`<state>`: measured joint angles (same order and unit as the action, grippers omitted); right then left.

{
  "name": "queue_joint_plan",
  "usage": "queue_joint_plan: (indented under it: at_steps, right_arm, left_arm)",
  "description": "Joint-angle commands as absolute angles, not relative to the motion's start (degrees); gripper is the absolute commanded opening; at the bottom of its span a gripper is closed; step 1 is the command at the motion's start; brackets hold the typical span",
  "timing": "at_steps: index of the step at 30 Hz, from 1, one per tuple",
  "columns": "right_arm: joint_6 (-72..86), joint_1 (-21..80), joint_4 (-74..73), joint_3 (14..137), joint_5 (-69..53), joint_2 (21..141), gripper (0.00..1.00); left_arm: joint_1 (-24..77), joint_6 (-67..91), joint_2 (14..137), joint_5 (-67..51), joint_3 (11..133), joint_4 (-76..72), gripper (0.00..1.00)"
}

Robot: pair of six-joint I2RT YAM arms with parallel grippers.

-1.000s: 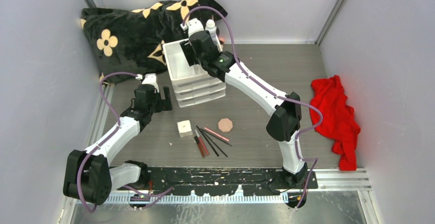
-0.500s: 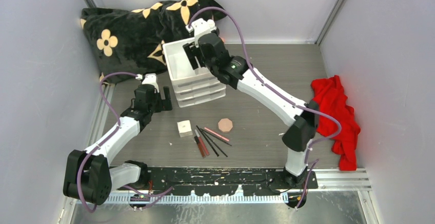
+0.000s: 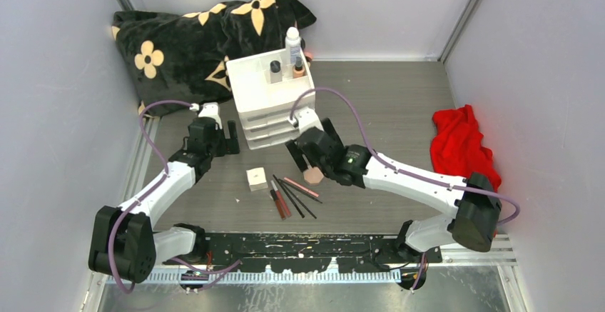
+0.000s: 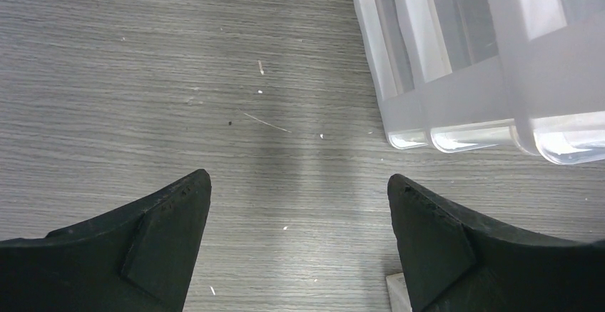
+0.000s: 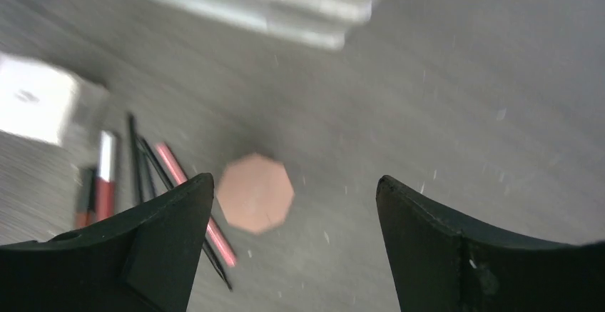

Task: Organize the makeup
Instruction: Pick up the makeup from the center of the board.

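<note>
1. A grey wood-grain desk (image 3: pixel 385 105) carries everything; small pale specks are scattered over its surface.
2. A white plastic drawer unit (image 3: pixel 262 123) stands upright near the far edge, left of the middle. It has three shallow translucent drawers stacked under an open top tray.
3. A black plush cushion (image 3: pixel 185 41) with tan flower shapes fills the far left corner, and the drawer unit's back corner sits against it.
4. A crumpled red cloth (image 3: pixel 464 158) lies along the right edge, well apart from the drawer unit.
5. A black perforated plate (image 3: pixel 314 244) runs along the near edge, with a ribbed metal rail (image 3: pixel 474 250) beside it.
</note>
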<state>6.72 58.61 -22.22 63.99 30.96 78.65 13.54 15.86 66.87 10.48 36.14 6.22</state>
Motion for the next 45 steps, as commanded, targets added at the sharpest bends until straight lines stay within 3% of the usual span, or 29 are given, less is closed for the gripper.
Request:
queue_joint_plan:
  at_steps: [1, 10, 28, 40, 43, 45]
  right_arm:
    - [18.52, 58.24, -23.25, 55.24, 31.86, 72.80, 0.89]
    - [22.75, 58.23, -16.89, 50.12, 24.50, 76.31, 0.93]
    - [24.95, 68.44, -7.77, 74.12, 20.49, 103.72, 0.93]
    - [28.35, 68.64, -6.87, 78.20, 23.11, 113.01, 0.93]
    - [28.40, 68.69, -7.80, 79.47, 23.23, 114.89, 0.90]
    - [28.46, 68.65, -8.10, 79.66, 23.58, 115.30, 0.80]
  left_arm:
    - [13.88, 15.05, 67.51, 11.39, 37.02, 4.08, 0.93]
    - [13.84, 15.77, 64.88, 9.85, 36.21, 4.03, 0.89]
    - [13.81, 16.79, 63.06, 15.18, 35.51, 5.36, 0.91]
    - [13.87, 17.06, 60.57, 14.66, 34.87, 5.04, 0.91]
    - [13.86, 17.09, 60.30, 14.13, 34.72, 4.76, 0.91]
    - [13.87, 17.07, 60.32, 13.96, 34.72, 4.66, 0.91]
